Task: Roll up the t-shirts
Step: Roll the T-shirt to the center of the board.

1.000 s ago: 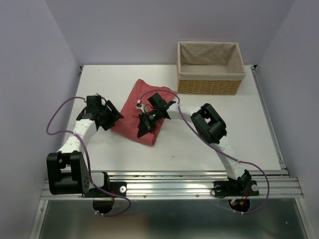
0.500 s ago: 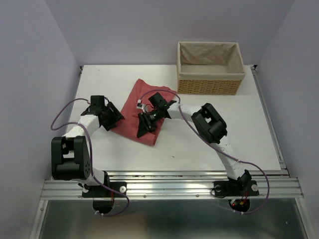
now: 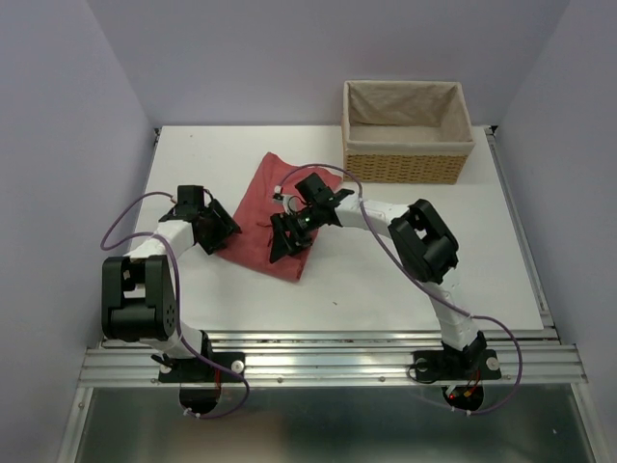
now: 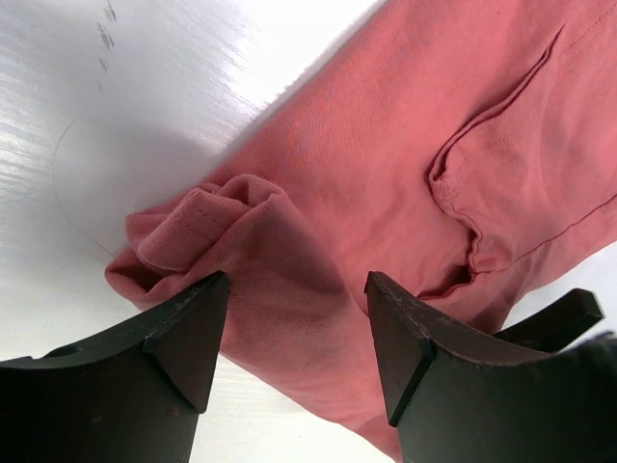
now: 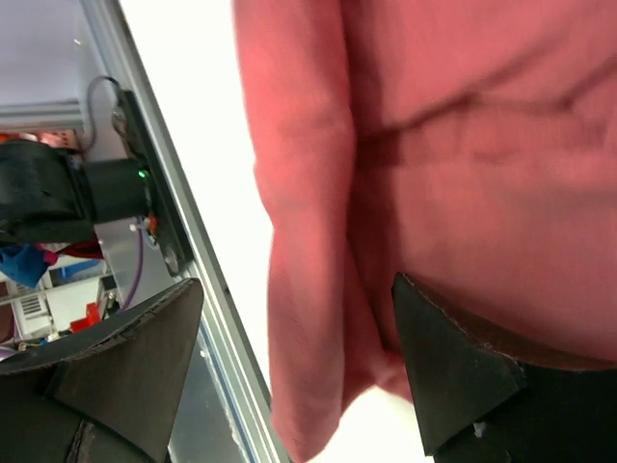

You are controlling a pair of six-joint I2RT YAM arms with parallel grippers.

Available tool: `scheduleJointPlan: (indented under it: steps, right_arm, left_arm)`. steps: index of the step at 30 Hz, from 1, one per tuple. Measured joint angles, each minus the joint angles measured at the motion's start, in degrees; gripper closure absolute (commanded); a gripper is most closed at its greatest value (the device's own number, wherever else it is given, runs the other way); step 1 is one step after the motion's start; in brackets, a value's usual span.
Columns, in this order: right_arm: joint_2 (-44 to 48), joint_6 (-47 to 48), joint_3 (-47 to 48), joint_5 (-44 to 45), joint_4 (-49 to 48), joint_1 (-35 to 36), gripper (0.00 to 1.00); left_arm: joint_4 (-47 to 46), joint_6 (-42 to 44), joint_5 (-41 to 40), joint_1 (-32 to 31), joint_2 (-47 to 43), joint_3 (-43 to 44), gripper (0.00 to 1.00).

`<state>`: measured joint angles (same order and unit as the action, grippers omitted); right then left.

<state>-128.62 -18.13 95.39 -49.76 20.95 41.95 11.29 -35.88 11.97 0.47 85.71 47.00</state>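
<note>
A salmon-red t-shirt [image 3: 260, 198] lies folded into a long slanted band on the white table [image 3: 405, 260]. My left gripper [image 3: 223, 230] is open at the band's left edge. In the left wrist view its fingertips [image 4: 188, 323] straddle a bunched corner of the t-shirt [image 4: 386, 164] without pinching it. My right gripper [image 3: 286, 239] hangs open over the near end of the band. In the right wrist view a thick fold of the t-shirt [image 5: 308, 193] runs between the spread fingertips [image 5: 453, 367], which do not close on it.
A wicker basket [image 3: 405, 166] with a cloth lining stands at the back right of the table. The metal rail [image 3: 328, 362] with both arm bases runs along the near edge. Purple cables loop beside each arm.
My right gripper went from shut on the cloth to open and let the fold go; its arm shifted a little right. The left gripper stayed open at the shirt's edge.
</note>
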Motion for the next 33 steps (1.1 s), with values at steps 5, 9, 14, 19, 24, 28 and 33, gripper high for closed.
scheduleJointPlan:
  steps: [5, 9, 14, 19, 24, 28, 33]
  right_arm:
    - [1.0, 0.7, -4.3, 0.1, -0.3, -0.1, 0.22]
    - [3.4, 1.7, -7.8, 0.5, -0.1, -0.1, 0.39]
    - [3.8, 2.6, -10.2, 0.7, 0.3, -0.1, 0.72]
    - [3.8, 3.4, -11.0, 0.4, 0.3, -0.1, 0.89]
    - [3.8, 3.1, -11.0, -2.3, -0.3, -0.1, 0.91]
    - [3.5, 2.8, -11.0, -4.0, -0.9, -0.1, 0.92]
    - [2.6, 1.4, -11.0, -4.4, -1.1, -0.7, 0.78]
  left_arm:
    - [0.1, 0.0, -0.1, 0.0, 0.8, 0.8, 0.3]
    - [0.1, 0.1, -0.3, 0.0, 0.9, 1.1, 0.3]
    - [0.2, 0.1, -0.4, 0.0, 1.9, 2.1, 0.3]
    - [0.4, 0.4, -0.5, 0.0, 2.6, 2.6, 0.3]
    - [0.5, 0.8, -0.6, 0.0, 2.6, 2.6, 0.3]
    - [0.6, 1.2, -1.0, 0.0, 2.6, 2.6, 0.3]
    - [1.4, 1.8, -1.9, 0.0, 2.6, 3.0, 0.3]
